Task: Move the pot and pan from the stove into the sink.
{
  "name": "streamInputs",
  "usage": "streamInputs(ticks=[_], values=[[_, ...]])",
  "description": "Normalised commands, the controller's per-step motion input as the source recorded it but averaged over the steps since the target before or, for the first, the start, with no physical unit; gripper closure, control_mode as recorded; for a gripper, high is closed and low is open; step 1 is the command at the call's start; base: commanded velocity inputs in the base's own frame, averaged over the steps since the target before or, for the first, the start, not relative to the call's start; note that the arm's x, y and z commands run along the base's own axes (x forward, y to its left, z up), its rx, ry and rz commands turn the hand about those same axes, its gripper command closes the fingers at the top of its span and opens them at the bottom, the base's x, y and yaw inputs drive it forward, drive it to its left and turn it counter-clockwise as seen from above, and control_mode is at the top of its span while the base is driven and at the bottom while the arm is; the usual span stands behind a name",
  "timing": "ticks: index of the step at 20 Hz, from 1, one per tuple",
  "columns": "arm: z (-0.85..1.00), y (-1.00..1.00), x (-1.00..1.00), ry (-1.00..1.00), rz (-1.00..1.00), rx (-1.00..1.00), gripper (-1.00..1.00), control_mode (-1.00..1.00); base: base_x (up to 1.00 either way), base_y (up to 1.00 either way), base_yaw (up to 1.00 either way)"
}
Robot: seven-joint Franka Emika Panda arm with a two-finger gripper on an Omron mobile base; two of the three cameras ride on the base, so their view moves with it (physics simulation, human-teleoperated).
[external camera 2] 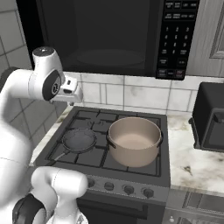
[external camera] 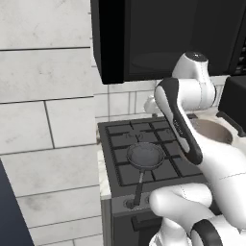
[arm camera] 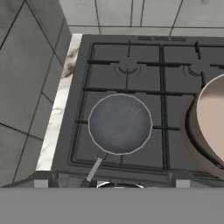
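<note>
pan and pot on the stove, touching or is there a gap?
Apart. The right base view shows bare grate between the pan and the pot; the hand view shows the same gap on the stove.

The white arm rises from the base, bends at a dark elbow, and reaches up and forward. In the left base view the long upper part slants up to a round joint with a grey cap on top. In the right base view the same joint sits high on the left, and the hand sticks out sideways from it (a small white block). The fingers are too hidden to tell if they are apart or together.
</note>
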Motion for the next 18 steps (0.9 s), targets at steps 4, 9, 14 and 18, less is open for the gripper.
streamInputs(ticks=[4, 9, 14, 18], values=[[0.0, 0.18, -0.71, -0.17, 0.0, 0.0, -1.0, -1.0, 0.0, 0.0, 0.0], [0.0, 0.18, -0.64, -0.13, 0.0, 0.02, -1.0, -1.0, 0.0, 0.0, 0.0], [-0.01, 0.17, -0.33, -0.04, -0.01, 0.06, -1.0, -1.0, 0.0, 0.0, 0.0], [-0.01, 0.08, -0.02, 0.0, -0.01, 0.05, -1.0, -1.0, 0.0, 0.0, 0.0]])
